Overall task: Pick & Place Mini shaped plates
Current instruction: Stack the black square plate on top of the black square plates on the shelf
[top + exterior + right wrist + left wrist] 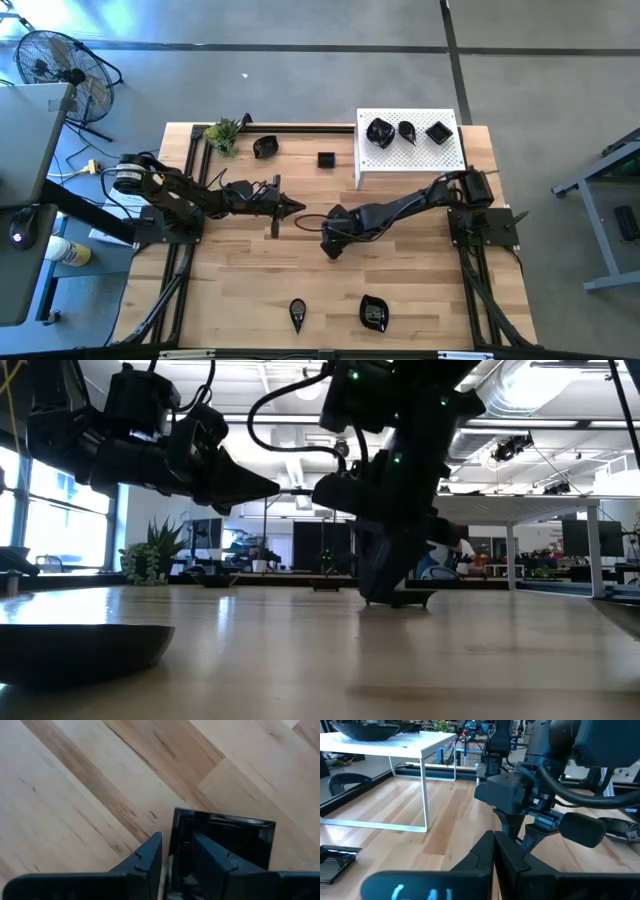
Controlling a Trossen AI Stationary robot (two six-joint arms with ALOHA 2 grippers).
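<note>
We start at the right hand (175, 857), low over the middle of the surface (250, 280), its fingers (145, 857) set astride the rim of a square black plate (235, 842) — one finger outside the near wall, the other inside the dish. Whether they press the rim or stand just off it we cannot tell. In the low view this plate (415, 598) looks to sit flat on the wood under the hand, so we judge the step as a grasp or release at the rim, not a carry.

The left hand (297, 207) hovers just left of it, fingers together, holding nothing.

Further out, three plates rest on the white platform (400, 165) at upper right, two lie near the frame's upper middle, and two near the bottom edge.

The next move calls for a firm pinch, then a straight lift.
</note>
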